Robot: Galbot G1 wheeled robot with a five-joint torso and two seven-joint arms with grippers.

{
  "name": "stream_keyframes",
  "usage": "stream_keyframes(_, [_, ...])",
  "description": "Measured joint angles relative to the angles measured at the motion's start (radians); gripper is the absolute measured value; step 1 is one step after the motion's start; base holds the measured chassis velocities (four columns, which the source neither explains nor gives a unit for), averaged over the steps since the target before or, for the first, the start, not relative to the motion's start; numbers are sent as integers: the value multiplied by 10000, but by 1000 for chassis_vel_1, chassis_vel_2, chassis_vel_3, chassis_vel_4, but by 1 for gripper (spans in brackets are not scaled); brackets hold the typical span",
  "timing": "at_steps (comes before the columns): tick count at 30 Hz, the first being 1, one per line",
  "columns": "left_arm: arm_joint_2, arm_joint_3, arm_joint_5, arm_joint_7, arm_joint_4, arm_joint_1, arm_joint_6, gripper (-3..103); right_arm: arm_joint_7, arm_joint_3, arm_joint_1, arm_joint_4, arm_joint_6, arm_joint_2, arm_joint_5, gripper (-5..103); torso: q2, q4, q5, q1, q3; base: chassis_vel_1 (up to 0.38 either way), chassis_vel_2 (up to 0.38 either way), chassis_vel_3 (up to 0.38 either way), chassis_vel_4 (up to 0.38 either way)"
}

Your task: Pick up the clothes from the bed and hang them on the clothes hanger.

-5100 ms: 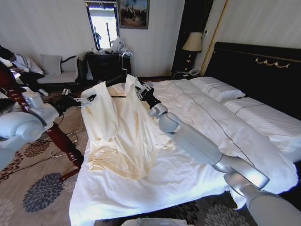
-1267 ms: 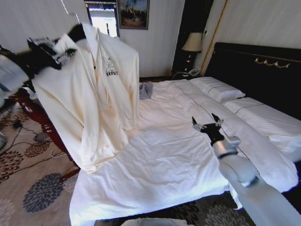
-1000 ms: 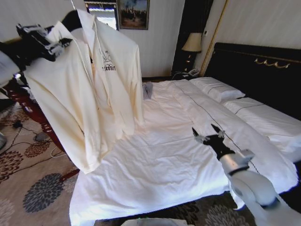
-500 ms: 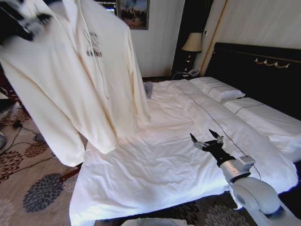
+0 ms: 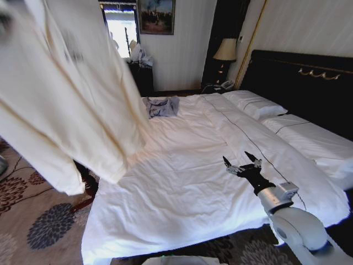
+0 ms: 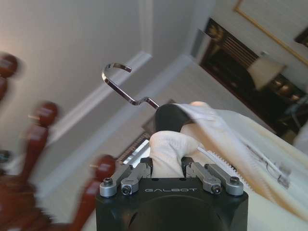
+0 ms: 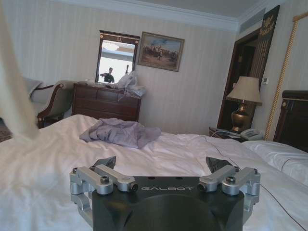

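The cream clothes (image 5: 66,94) hang in the air at the upper left of the head view, clear of the bed (image 5: 182,187), draped on the clothes hanger (image 6: 169,117). Its silver hook (image 6: 119,83) sticks up free in the left wrist view. My left gripper (image 6: 166,166) is shut on a fold of the clothes (image 6: 166,149) at the hanger's shoulder. My right gripper (image 5: 242,165) hovers open well above the white sheet on the right side of the bed, with nothing between its fingers (image 7: 109,162). An edge of the clothes (image 7: 12,96) shows in the right wrist view.
A small grey-blue garment (image 5: 160,106) lies crumpled on the bed's far part. The dark red wooden post (image 6: 38,139) stands close to the hanger hook; its foot (image 5: 85,179) is on the carpet beside the bed. Black headboard (image 5: 298,77) and lamp (image 5: 225,49) at the right.
The clothes have swung up and to the left, closer to the camera, uncovering the grey-blue garment. The right gripper drew back over the bed, then held still.
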Motion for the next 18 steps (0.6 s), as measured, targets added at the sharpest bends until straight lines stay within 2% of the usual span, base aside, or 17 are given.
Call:
stream_keyframes(1, [125,383,-62,-48,-114,-531,26,26,0,-4,3,-1,0,0,0,100,0,6,8,-2,-2,0,0,0,0])
stream_keyframes(2, [247,656,-135,-83,-238,-976,89,26,0,-4,6,-1,0,-1,-2,100,1,6,0,-4,-3,0,0,0,0])
stream_keyframes(4, [399,817,-216,-110,-356,-1263,163,26,2,-4,6,-2,0,-1,-4,100,1,1,-3,-5,-3,0,0,0,0])
stream_keyframes(6, [619,1139,-345,-167,-540,-1748,349,26,3,-6,8,-4,0,-1,-6,100,2,-4,8,-4,-3,0,0,0,0])
stream_keyframes(8, [944,2114,-507,-247,-910,-2601,669,26,6,-7,11,-7,1,-2,-8,100,1,-3,4,-3,-2,0,0,0,0])
stream_keyframes(11, [1086,2538,-498,-267,-1030,-2893,751,26,6,-8,12,-9,1,-2,-9,100,1,-1,0,-3,-2,0,0,0,0])
stream_keyframes(12, [1247,3177,-467,-360,-1183,-3447,917,26,7,-10,14,-9,2,-2,-10,100,1,2,-2,-4,-2,0,0,0,0])
stream_keyframes(18, [1409,3644,-521,-593,-1205,-3928,1304,26,11,-15,17,-12,4,-2,-10,100,2,0,2,-4,-3,0,0,0,0])
